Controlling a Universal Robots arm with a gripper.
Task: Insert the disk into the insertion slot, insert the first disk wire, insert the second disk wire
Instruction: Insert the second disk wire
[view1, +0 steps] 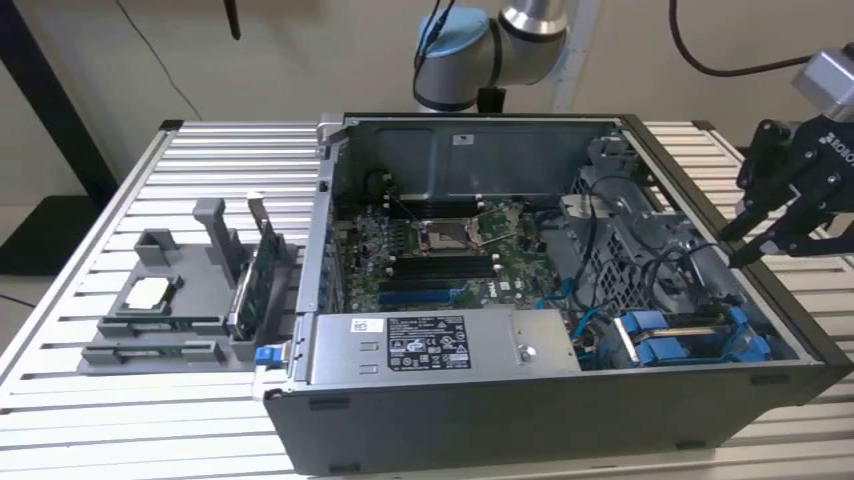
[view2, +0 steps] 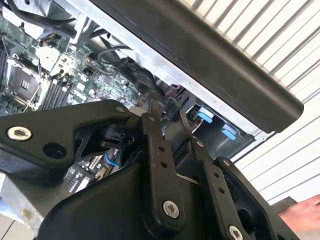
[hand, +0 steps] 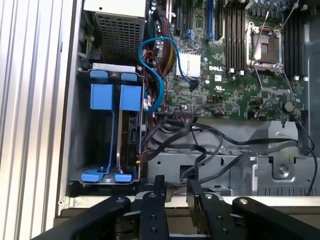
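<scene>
The insertion slot (view1: 694, 345), a grey metal bay with blue rails, sits in the case's near corner on the exterior view's right. In the first wrist view the slot (hand: 95, 140) holds blue carrier frames (hand: 131, 97), and a thin dark edge that looks like the disk (hand: 131, 134) stands beside them. A blue wire (hand: 150, 75) and black wires (hand: 180, 135) loop next to the bay. My gripper (view1: 741, 245) hangs outside the case, above its wall on the exterior view's right. It is part open (hand: 175, 184) with the end of a black wire between its fingers (view2: 167, 112).
The open computer case (view1: 534, 425) lies on a slatted metal table (view1: 134, 400). A grey labelled power-supply box (view1: 427, 345) sits at the case's front and the motherboard (view1: 441, 250) in the middle. A grey fixture with parts (view1: 174, 300) stands at the exterior view's left. A hand (view2: 302, 210) shows beside my gripper.
</scene>
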